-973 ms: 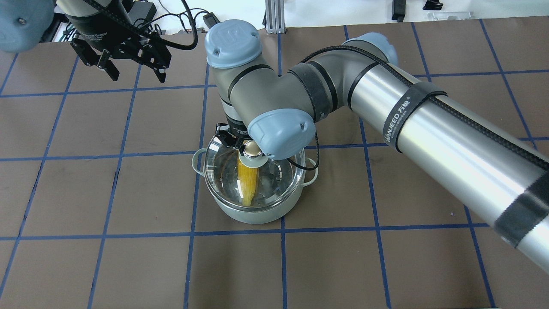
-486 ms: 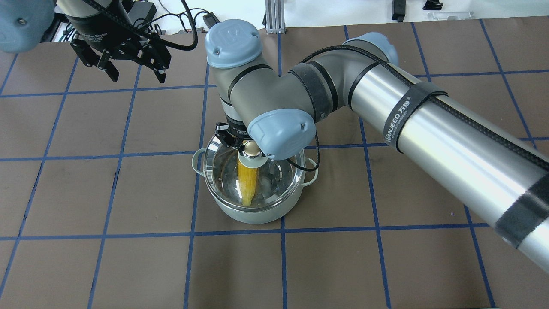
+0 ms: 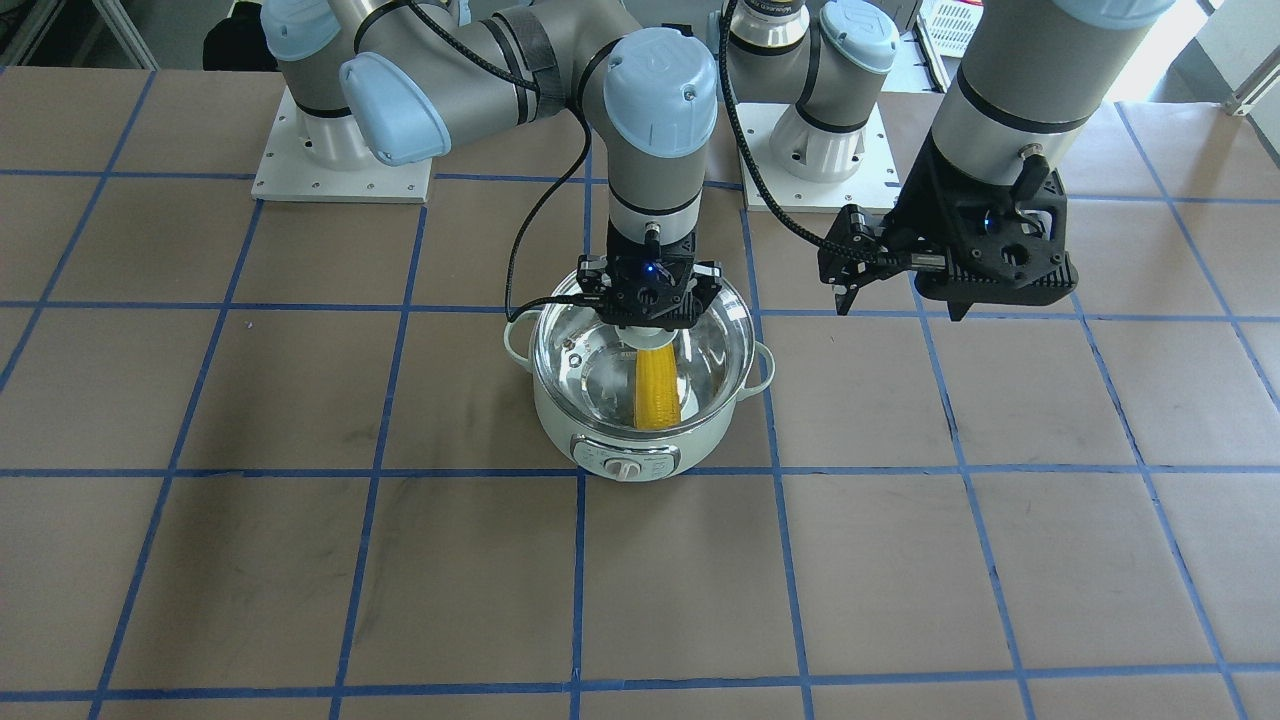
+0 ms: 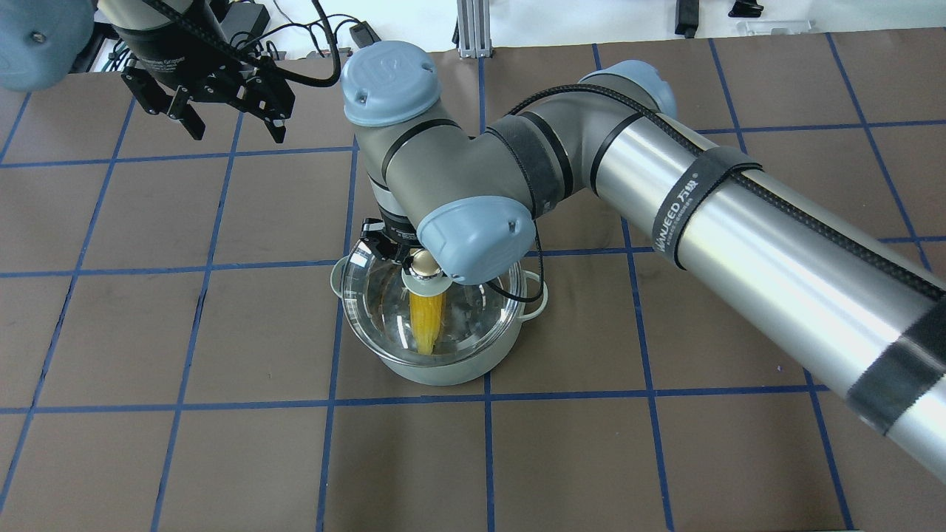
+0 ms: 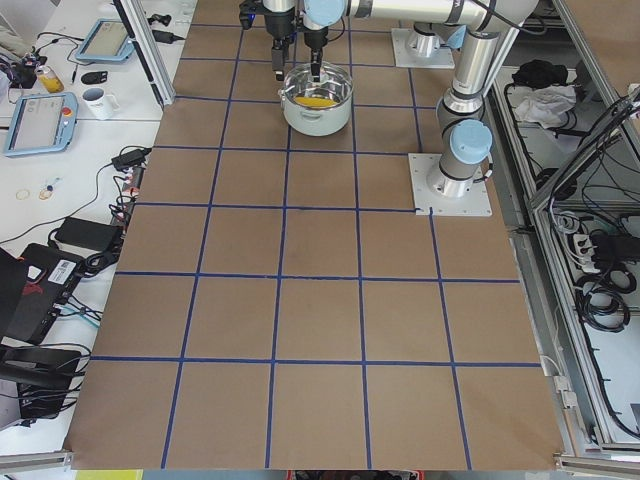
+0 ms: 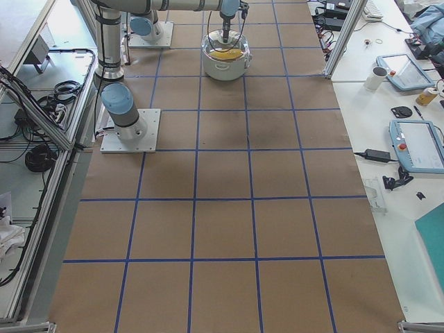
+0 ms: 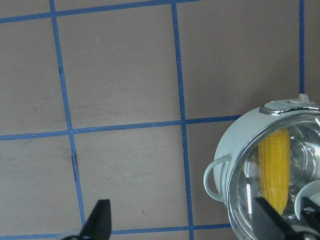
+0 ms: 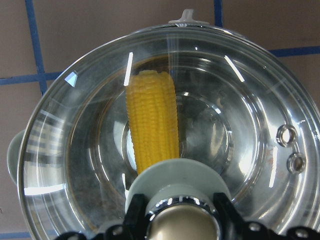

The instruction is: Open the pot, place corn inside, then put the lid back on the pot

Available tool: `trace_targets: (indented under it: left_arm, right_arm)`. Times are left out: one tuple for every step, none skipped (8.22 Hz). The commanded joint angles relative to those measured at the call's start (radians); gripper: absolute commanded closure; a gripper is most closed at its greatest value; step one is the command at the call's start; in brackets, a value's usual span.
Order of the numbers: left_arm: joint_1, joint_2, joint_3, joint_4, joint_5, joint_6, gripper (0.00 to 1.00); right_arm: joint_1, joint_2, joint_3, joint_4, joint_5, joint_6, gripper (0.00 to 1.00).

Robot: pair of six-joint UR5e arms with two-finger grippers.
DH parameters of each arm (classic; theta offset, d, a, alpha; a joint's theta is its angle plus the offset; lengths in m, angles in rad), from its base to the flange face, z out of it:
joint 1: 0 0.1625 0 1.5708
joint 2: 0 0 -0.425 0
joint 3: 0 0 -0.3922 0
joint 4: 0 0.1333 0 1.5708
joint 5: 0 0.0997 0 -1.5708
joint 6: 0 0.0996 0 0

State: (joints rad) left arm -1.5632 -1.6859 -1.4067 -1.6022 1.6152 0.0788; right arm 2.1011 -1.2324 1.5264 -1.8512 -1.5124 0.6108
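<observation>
Right jaws: closed on the lid point(image 8: 240, 115). The fingers point(image 8: 226, 212) press either side of the beige-gold cap point(image 8: 182, 227) above the mint knob point(image 8: 175, 175), wrist pointing straight down.

The lid is directly under the right jaws, over the pot point(image 3: 565, 425). In the front view the lid rim lines up with the pot rim. In the overhead view the glass overhangs the pot on the side of one loop handle point(image 4: 336, 277). Cannot tell if the rim is seated or just above the pot. The steam hole point(image 8: 287, 134) is off to one side of the right jaws.

Corn point(image 8: 150, 120): inside the pot, below the right jaws, seen through the glass. It runs across the pot and passes under the knob. The blunt end points toward the control dial point(image 3: 622, 467), the tapered end toward the opposite wall.

Left jaws: open, fingertips point(image 7: 101, 220) wide apart, nothing between them. They hang above the desk point(image 3: 300, 580), well apart from the pot. In the left wrist view the pot sits at the frame edge, beyond one fingertip and lower than the jaws.

The pot is upright on the desk.
</observation>
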Motion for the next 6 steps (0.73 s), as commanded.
trace_targets:
  left_arm:
    - [0.0, 0.0, -0.006, 0.005, 0.0, -0.001, 0.0]
    - [0.0, 0.0, -0.009, 0.008, -0.001, -0.001, 0.0]
    - [0.0, 0.0, -0.009, 0.01, -0.001, -0.001, 0.0]
    - [0.0, 0.0, -0.011, 0.008, -0.001, -0.001, 0.0]
    - [0.0, 0.0, -0.011, 0.01, -0.001, -0.001, 0.0]
    - [0.0, -0.001, -0.011, 0.011, -0.003, -0.004, 0.0]
  right_arm:
    - [0.005, 0.002, 0.001, 0.0, -0.012, -0.016, 0.73]
    - [0.004, 0.002, 0.001, 0.0, -0.018, -0.016, 0.73]
    - [-0.007, -0.001, 0.001, 0.001, -0.02, -0.029, 0.73]
    - [-0.006, 0.001, 0.001, 0.001, -0.016, -0.029, 0.73]
    - [-0.006, 0.002, 0.003, 0.001, -0.017, -0.032, 0.73]
    - [-0.006, 0.004, 0.005, 0.001, -0.009, -0.025, 0.73]
